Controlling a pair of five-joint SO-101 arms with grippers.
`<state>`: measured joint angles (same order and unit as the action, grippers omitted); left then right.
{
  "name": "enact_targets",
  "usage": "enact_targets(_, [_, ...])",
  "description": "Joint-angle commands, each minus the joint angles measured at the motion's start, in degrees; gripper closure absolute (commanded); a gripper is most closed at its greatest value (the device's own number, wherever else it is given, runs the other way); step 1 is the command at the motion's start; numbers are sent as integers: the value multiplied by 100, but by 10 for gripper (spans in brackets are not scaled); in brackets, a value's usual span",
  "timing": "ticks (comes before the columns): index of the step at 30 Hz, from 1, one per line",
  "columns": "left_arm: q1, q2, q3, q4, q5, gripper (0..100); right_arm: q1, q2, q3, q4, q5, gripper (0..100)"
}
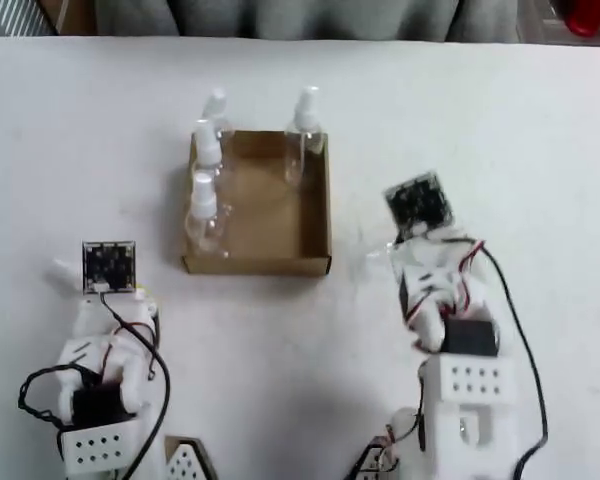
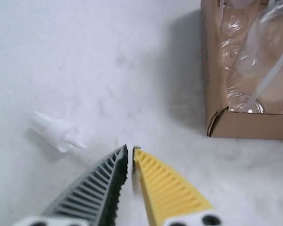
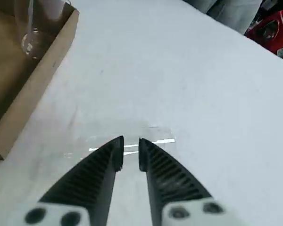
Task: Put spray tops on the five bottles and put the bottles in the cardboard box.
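Observation:
The cardboard box (image 1: 258, 264) sits mid-table with several clear bottles (image 1: 204, 205) standing inside, white spray tops on them. A loose white spray top (image 2: 54, 132) lies on the table, a little ahead of and to one side of my left gripper (image 2: 130, 151), which is shut on nothing. In the high view this top (image 1: 60, 268) is left of the left arm (image 1: 105, 340). My right gripper (image 3: 130, 145) hangs to the right of the box (image 3: 37, 80), fingers almost touching and empty. A faint clear bottle (image 3: 146, 134) seems to lie on the table just past its tips.
The white table stretches bare to the left, right and far side of the box. The right arm (image 1: 440, 300) stands close to the box's right front corner. A red object (image 3: 273, 28) is off the table's far edge.

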<state>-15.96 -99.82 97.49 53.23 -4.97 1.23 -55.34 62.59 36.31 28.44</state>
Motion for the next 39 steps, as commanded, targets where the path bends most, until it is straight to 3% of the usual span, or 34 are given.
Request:
enact_targets(1, [-57, -40, -26, -53, -53, 980, 330, 1235, -1125, -110, 44, 982])
enact_targets(9, [-57, -40, -26, -53, -53, 980, 857, 4277, -3587, 945, -9, 982])
enact_targets(16, [-57, -40, -26, -53, -53, 980, 945, 5965, -5055, 998, -9, 982])
enact_targets(30, [-57, -40, -26, -53, -53, 980, 1007, 7635, -6136, 1086, 35, 983])
enact_targets(33, [-57, -40, -26, -62, -53, 980, 1077, 7688, -6136, 1569, 62, 983])
enact_targets(39, [-57, -40, -26, -70, -53, 980, 1138, 7679, -6136, 3116, 923, 983])
